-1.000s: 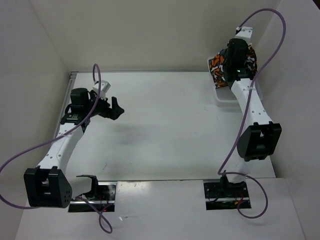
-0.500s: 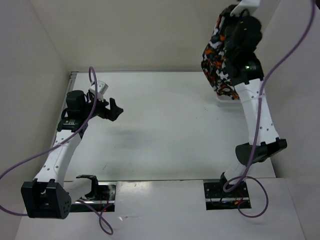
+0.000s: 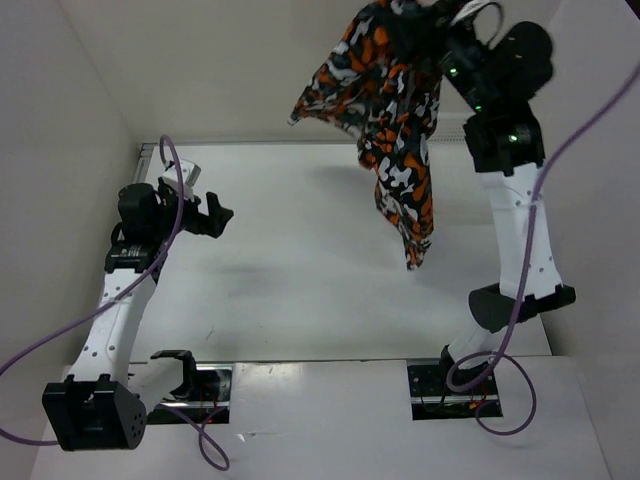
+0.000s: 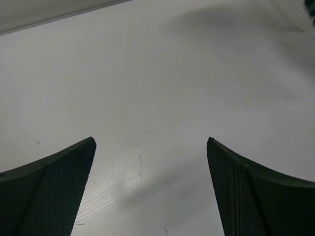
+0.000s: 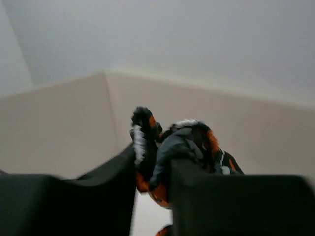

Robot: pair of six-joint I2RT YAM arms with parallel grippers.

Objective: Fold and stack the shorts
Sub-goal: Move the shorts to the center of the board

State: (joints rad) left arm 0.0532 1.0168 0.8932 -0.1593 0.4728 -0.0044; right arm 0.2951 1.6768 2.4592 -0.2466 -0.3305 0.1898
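Top of shorts (image 3: 395, 130) off-frame

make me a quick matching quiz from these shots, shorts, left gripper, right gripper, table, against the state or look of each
Things:
1 shorts
2 left gripper
3 right gripper
4 table

States:
a open, nothing between its fingers
b white and flat
c hanging in the air
d opening on cloth

Pairs: 1-c, 2-a, 3-d, 4-b

In the opening black right gripper (image 5: 153, 163): a bunched-up lump of soft cloth shorts (image 5: 184, 137) with orange, white, black and grey blobs. Behind, plain pale walls (image 5: 64, 113), a bit blurry.
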